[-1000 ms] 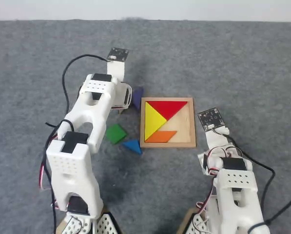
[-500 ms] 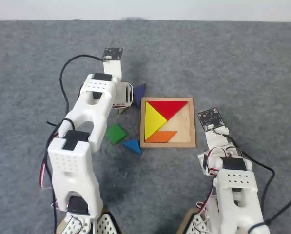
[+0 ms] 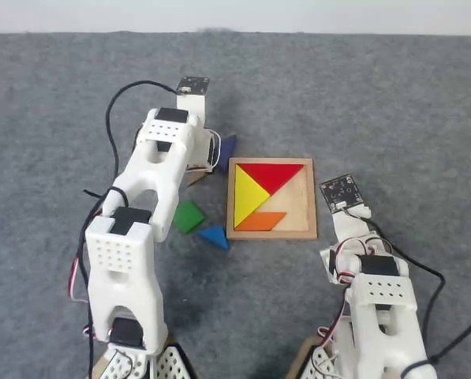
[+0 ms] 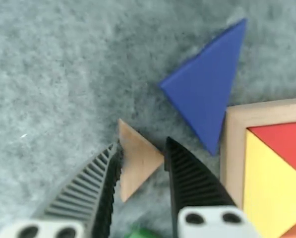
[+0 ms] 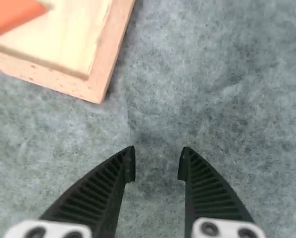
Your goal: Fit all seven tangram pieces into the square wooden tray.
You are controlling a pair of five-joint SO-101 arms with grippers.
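Between the tips of my left pincer point(image 4: 143, 147), spread open: one small tan triangle point(image 4: 138, 161), flat on the table, just off the tray point(image 4: 234, 144) corner. I judge it light, stiff, thin and smooth; grip across opposite edges. Item two, my right pincer point(image 5: 156, 153): open, empty, beside the tray.

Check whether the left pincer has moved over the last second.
Yes. In the high view the left pincer and its arm have swung sideways, closer to the wooden tray.
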